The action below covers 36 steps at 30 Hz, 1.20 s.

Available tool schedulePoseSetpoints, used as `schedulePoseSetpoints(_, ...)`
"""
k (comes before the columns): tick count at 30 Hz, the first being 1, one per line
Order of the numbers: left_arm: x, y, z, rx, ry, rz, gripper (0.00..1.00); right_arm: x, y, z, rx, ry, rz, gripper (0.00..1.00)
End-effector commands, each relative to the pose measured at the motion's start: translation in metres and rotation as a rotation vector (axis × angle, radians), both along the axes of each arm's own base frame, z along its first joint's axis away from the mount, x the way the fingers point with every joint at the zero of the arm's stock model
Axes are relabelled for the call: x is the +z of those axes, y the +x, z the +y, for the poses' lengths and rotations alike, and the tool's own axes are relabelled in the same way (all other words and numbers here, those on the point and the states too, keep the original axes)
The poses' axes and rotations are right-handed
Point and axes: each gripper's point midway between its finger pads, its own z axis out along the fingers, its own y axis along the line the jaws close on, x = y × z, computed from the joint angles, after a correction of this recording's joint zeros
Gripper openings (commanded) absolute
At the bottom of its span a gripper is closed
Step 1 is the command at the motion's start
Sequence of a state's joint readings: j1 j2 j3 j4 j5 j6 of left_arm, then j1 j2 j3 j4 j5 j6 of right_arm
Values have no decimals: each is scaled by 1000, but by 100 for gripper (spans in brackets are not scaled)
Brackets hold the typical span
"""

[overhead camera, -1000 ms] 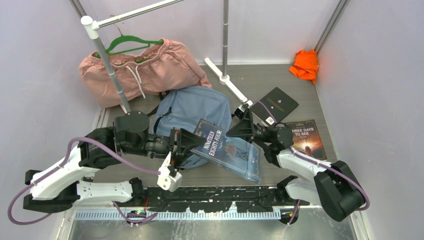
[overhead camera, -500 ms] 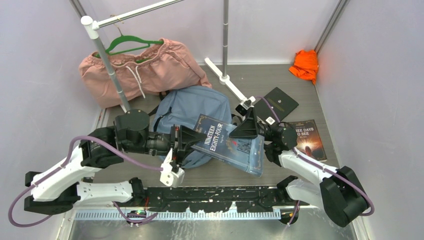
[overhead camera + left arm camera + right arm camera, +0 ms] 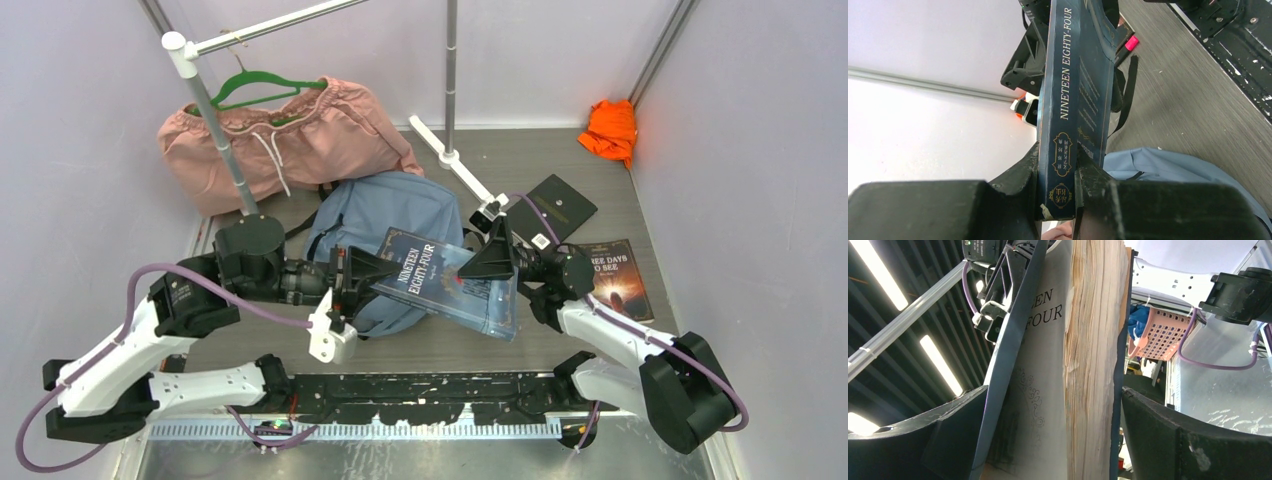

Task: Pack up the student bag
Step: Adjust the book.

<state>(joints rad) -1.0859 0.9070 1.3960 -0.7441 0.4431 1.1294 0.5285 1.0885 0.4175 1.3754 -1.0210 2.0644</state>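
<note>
The left arm holds one book (image 3: 445, 287) (Nineteen Eighty-Four) above the bag's (image 3: 385, 212) near edge. The left gripper (image 3: 375, 272) clamps the spine end and the right gripper (image 3: 478, 264) is open around the page edge. The bag lies flat beneath.

book (image 3: 447, 285): carried slightly toward the far edge, further over the student bag (image 3: 385, 212)
left gripper (image 3: 372, 274): shifted far-left with it

The dark grey wood-grain counter (image 3: 520, 160) carries a soft dusty-blue fabric backpack (image 3: 385, 215) near its middle. A crumpled pink drawstring garment (image 3: 290, 145) lies just beyond it at far left. A small orange cloth (image 3: 611, 130) sits in the far right corner. On the right lie a flat black book (image 3: 558, 207) and, nearer, a dark paperback (image 3: 615, 282).
</note>
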Motion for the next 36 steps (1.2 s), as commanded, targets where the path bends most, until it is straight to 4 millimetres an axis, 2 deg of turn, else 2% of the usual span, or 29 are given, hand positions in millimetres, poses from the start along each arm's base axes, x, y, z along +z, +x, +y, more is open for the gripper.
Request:
schedulePoseSetpoints(1, 43, 8, 3, 38, -153, -75, 0, 35, -15, -9, 130, 14, 138, 99)
schedulePoseSetpoints(6, 40, 10, 0, 39, -152, -71, 0, 32, -13, -7, 131, 4, 133, 87)
schedulePoseSetpoints(11, 32, 15, -2, 56, -141, -53, 0, 29, -9, -5, 121, 3, 130, 55)
schedulePoseSetpoints(14, 24, 21, -3, 84, -126, -37, 0, 24, -8, -4, 121, -5, 137, 44)
schedulePoseSetpoints(22, 14, 27, -4, 110, -135, -9, 0, 14, -4, -2, 109, -14, 163, 26)
schedulePoseSetpoints(24, 14, 28, -4, 111, -137, -8, 0, 10, -3, -2, 104, -19, 170, 31)
schedulePoseSetpoints(27, 18, 27, -4, 99, -147, -9, 0, 7, -2, -1, 96, -18, 176, 70)
schedulePoseSetpoints(28, 19, 26, -5, 95, -147, -8, 0, 8, -2, -1, 93, -15, 173, 77)
schedulePoseSetpoints(32, 19, 30, -8, 100, -148, -6, 0, 8, -3, -1, 96, -17, 155, 89)
schedulePoseSetpoints(36, 25, 37, -16, 113, -184, -15, 0, 6, -2, 1, 101, -28, 149, 93)
